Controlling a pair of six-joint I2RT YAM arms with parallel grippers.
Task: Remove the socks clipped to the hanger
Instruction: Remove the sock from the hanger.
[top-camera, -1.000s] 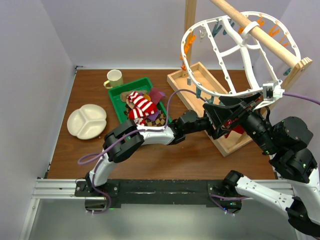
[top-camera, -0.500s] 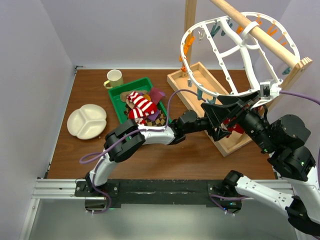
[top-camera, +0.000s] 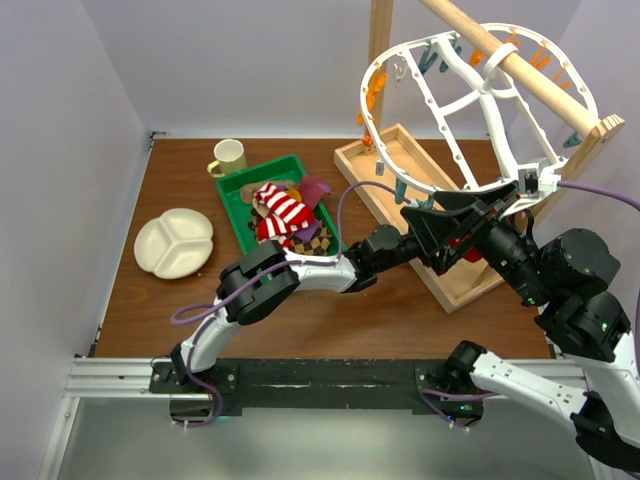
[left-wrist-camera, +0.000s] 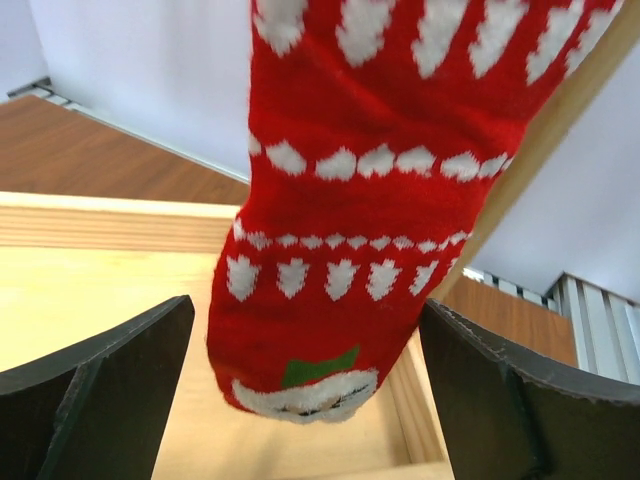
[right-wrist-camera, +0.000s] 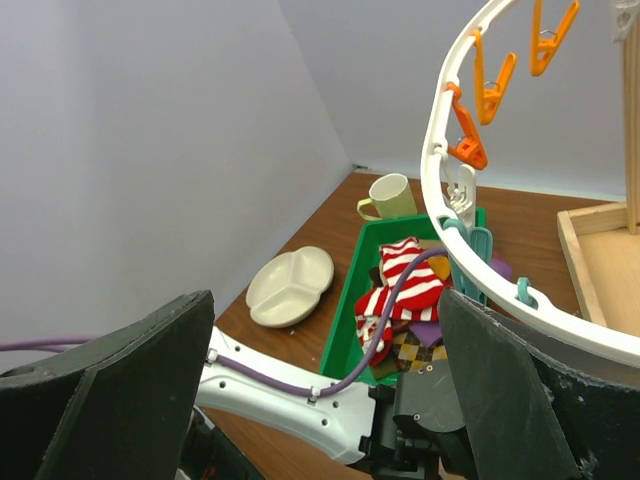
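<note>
A red sock (left-wrist-camera: 350, 200) with white patterns hangs from above between my left gripper's (left-wrist-camera: 308, 335) open fingers, touching neither. In the top view the left gripper (top-camera: 438, 242) reaches under the white oval hanger (top-camera: 420, 185), with the red sock (top-camera: 464, 247) beside it. My right gripper (top-camera: 440, 208) is open and empty just above the left one, below the hanger's near rim. In the right wrist view the right gripper (right-wrist-camera: 325, 300) looks past the hanger rim (right-wrist-camera: 432, 170), which has orange clips (right-wrist-camera: 490, 85). Other socks (top-camera: 285, 210) lie in a green tray (top-camera: 232, 195).
The wooden stand's base box (top-camera: 400, 160) lies under the hanger, and its rail (top-camera: 520, 65) carries the hanger. A pale mug (top-camera: 229, 157) and a white divided plate (top-camera: 175, 243) sit on the table's left. The left arm's purple cable (right-wrist-camera: 300, 385) crosses below the right gripper.
My left arm has shifted slightly to the right toward the hanging red sock. The hanger and the right gripper have barely moved.
</note>
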